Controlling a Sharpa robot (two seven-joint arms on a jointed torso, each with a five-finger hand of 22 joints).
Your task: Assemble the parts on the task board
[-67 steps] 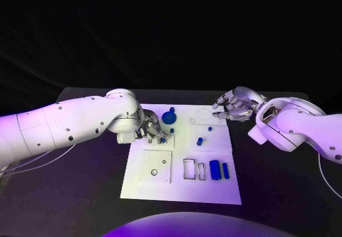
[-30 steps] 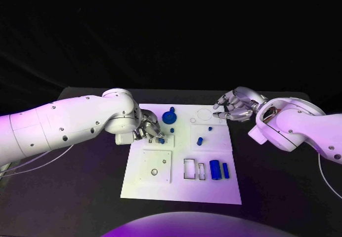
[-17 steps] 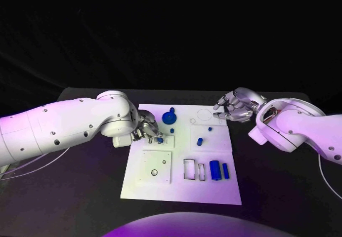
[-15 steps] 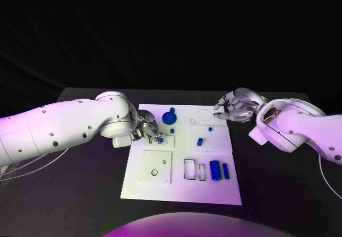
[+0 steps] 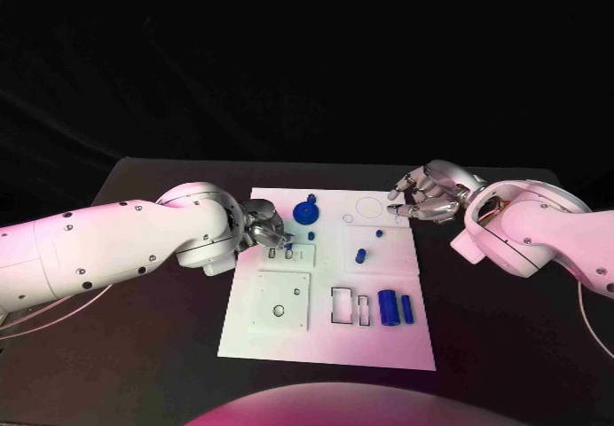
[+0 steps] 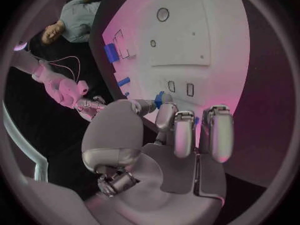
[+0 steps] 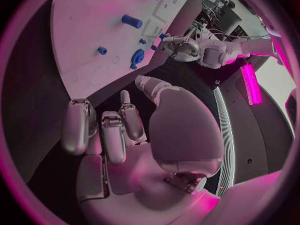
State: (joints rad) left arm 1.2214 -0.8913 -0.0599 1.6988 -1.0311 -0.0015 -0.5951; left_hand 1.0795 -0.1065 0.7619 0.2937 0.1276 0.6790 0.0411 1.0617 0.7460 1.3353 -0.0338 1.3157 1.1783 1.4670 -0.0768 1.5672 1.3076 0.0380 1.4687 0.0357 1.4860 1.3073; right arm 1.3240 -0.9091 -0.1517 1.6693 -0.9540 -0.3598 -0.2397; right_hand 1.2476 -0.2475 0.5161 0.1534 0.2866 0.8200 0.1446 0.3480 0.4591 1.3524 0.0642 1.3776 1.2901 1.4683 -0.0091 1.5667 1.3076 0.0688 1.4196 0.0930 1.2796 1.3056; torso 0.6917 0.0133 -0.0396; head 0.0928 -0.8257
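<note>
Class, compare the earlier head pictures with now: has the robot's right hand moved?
No. The right hand hovers at the task board's far right corner, as before; the small shift matches the whole picture's.

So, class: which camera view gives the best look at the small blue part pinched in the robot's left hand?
The left wrist view: the small blue part sits in plain sight between the fingertips of the left hand, above the white task board. In the head view it is a speck at that hand. The right wrist view shows it tiny and far off.

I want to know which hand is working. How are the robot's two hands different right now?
The left hand pinches a small blue part over the task board; the right hand holds nothing. The left hand is over the board's left side; the right hand hovers at its far right corner. Both are silver.
</note>
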